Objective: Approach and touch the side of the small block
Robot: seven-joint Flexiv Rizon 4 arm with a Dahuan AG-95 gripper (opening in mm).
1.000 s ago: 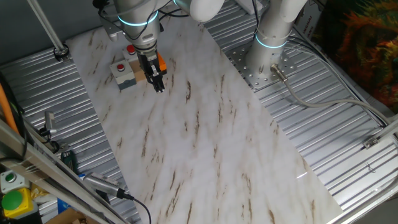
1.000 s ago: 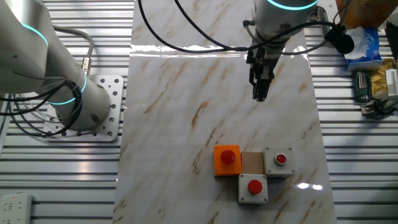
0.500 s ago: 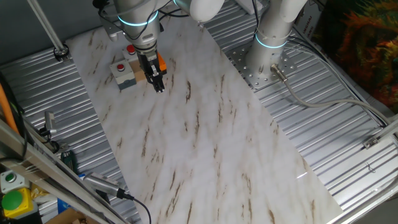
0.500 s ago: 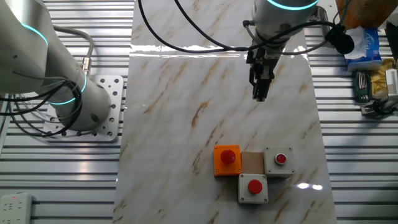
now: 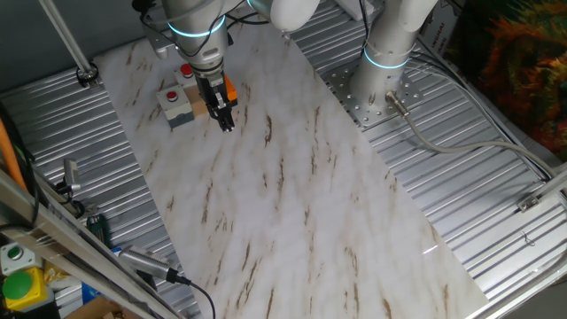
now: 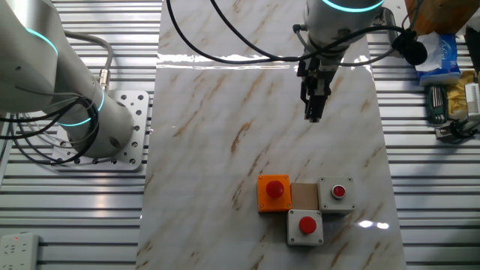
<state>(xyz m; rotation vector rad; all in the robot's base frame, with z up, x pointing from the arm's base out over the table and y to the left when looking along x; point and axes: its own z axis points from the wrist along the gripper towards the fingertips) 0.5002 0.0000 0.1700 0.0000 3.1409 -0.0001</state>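
Note:
The small block point(image 6: 304, 196) is a flat tan square on the marble board. It sits between an orange button box point(image 6: 274, 193) and two grey button boxes point(image 6: 335, 193) point(image 6: 305, 226). My gripper point(image 6: 313, 116) points down with its fingers open and holds nothing. It hangs over the board well apart from the block, toward the far end of the board in this view. In the one fixed view my gripper point(image 5: 227, 125) overlaps the cluster and partly hides the block point(image 5: 198, 107).
The robot base point(image 6: 82, 124) stands on the ribbed metal table left of the marble board point(image 6: 225, 150). Tools and a blue pack point(image 6: 442, 56) lie at the right edge. A second arm's base point(image 5: 385, 71) stands beside the board.

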